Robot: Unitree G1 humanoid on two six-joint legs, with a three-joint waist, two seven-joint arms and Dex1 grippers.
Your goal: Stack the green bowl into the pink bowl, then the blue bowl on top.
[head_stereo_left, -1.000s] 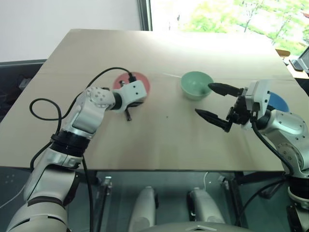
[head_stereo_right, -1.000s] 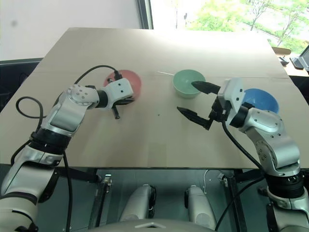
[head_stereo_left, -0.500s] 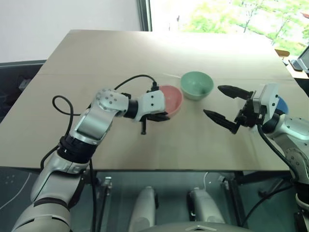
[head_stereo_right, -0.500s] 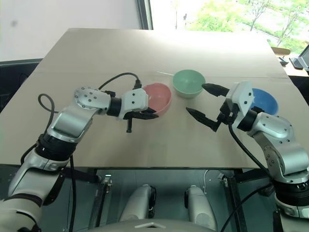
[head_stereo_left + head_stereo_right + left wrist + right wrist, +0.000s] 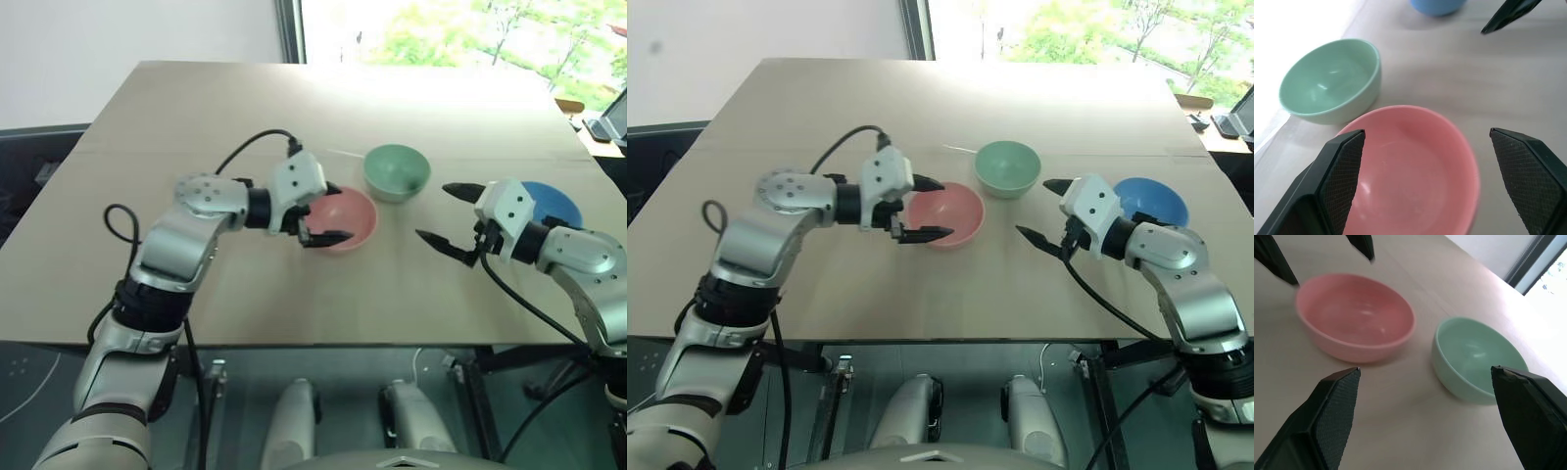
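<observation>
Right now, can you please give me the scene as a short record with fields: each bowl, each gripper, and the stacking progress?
pink bowl: upright on the table, empty
green bowl: just behind the pink bowl, empty, apart from it
blue bowl: at the right, behind the right arm
left gripper: open, at the pink bowl's rim, not gripping
right gripper: open, holding nothing
stacking: not yet begun

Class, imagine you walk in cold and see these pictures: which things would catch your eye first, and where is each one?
Three plain bowls on the tan table: the pink bowl near the middle, the green bowl just behind it, the blue bowl far right. The left gripper hangs open at the pink bowl's rim, and the right gripper stands open between the pink and blue bowls.
</observation>
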